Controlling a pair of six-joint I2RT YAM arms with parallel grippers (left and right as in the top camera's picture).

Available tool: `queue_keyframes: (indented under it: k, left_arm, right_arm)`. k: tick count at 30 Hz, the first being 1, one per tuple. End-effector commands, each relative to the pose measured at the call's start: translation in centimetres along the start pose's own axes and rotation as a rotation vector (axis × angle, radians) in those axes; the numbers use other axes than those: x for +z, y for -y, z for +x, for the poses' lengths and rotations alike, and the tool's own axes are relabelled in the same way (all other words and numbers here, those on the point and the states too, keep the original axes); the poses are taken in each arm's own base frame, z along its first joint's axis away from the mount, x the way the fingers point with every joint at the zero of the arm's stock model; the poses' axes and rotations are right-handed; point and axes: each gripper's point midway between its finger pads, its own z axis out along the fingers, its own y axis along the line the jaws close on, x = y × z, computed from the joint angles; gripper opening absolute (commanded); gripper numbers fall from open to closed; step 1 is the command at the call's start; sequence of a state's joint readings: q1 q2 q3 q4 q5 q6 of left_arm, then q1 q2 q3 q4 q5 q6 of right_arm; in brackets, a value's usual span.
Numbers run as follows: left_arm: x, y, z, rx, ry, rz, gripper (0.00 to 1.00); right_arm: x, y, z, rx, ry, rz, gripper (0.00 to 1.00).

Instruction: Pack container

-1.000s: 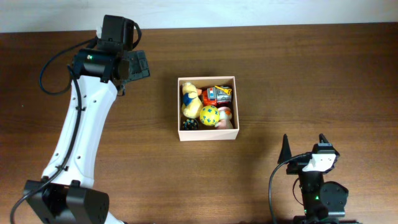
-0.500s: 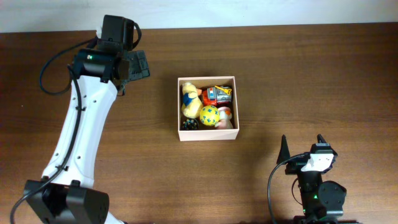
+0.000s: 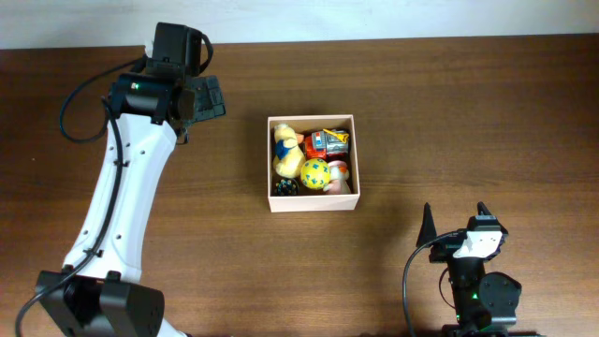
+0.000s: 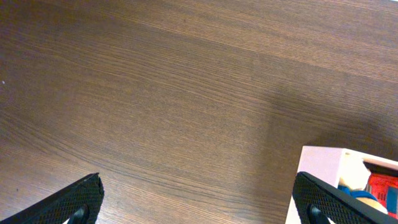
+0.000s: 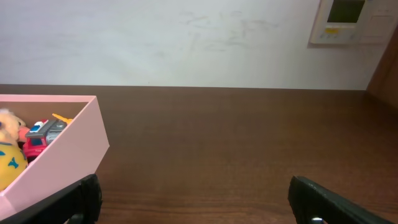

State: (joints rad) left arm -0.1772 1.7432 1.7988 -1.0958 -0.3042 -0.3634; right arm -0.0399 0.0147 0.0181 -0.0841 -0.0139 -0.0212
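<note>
Hovering over the counter (image 3: 449,112) left of the container (image 3: 314,202), the left tool (image 3: 208,96) is held wide and empty. The container is packed with toys (image 3: 315,171). The right tool (image 3: 457,217), likewise spread wide, is seen well to the container's lower right.

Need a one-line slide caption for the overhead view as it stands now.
Container packed with toys; left gripper and right gripper both open, apart from it.

One container (image 3: 313,201) on one table (image 3: 449,112). In it are five toys (image 3: 284,154): one yellow ball (image 3: 315,172), one red car (image 3: 326,142) and three harder to name. Two arms: left arm (image 3: 122,206) and right arm (image 3: 475,290).
</note>
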Motion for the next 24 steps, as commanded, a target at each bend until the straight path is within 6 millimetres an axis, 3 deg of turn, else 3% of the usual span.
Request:
queue_keyframes:
  k: [1, 17, 21, 24]
  left_arm:
    - [0.0, -0.3, -0.2, -0.009, 0.008, -0.013, 0.99]
    - [-0.5, -0.4, -0.3, -0.013, 0.019, -0.009, 0.99]
    - [-3.6, -1.1, -1.2, -0.036, 0.087, 0.018, 0.99]
    - [-8.0, -2.3, -2.1, -0.070, 0.186, 0.050, 0.99]
  right_arm:
    - [0.0, -0.1, 0.2, 0.011, 0.004, -0.006, 0.98]
    - [0.0, -0.1, 0.2, 0.011, 0.004, -0.006, 0.99]
    - [0.0, -0.1, 0.2, 0.011, 0.004, -0.006, 0.99]
    - [0.0, -0.1, 0.2, 0.011, 0.004, -0.006, 0.99]
